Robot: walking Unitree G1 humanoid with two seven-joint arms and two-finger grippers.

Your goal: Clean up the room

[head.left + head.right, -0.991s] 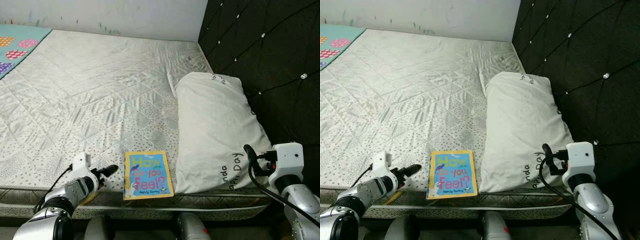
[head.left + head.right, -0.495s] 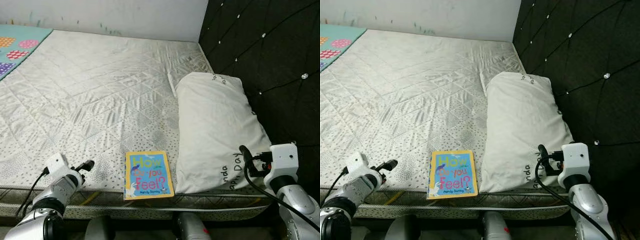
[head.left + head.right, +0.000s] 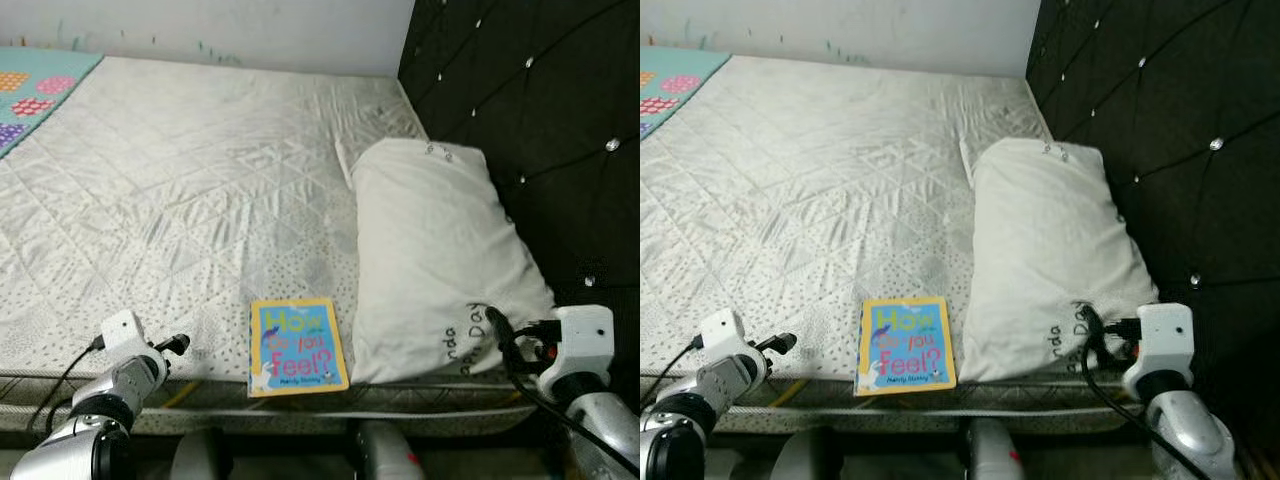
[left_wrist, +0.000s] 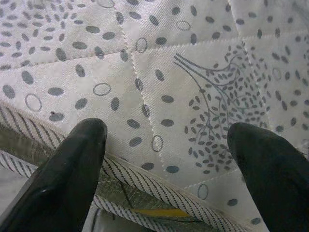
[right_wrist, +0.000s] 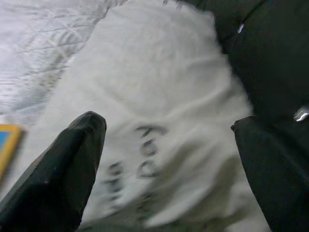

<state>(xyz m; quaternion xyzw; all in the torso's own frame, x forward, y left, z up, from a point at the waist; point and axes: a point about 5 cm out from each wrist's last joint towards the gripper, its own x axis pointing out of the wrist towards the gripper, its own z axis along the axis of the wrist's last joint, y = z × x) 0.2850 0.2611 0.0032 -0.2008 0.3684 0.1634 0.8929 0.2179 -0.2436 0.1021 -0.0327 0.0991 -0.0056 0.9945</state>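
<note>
While both grippers gape empty, the book (image 3: 297,345), lengthwise up-frame at bottom centre, sits nearer the left gripper (image 3: 176,345) than the right gripper (image 3: 495,322).

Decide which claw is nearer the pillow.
Right. The right claw sits at the pillow's near corner; the left claw is beyond the book, at the mattress edge.

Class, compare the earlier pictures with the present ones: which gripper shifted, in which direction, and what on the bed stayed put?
The left gripper pulled back leftward from beside the book to the mattress edge, fingers open, holding nothing. The right gripper dipped slightly by the pillow corner, also open. Book and pillow lie as before; nothing was grasped or released.
</note>
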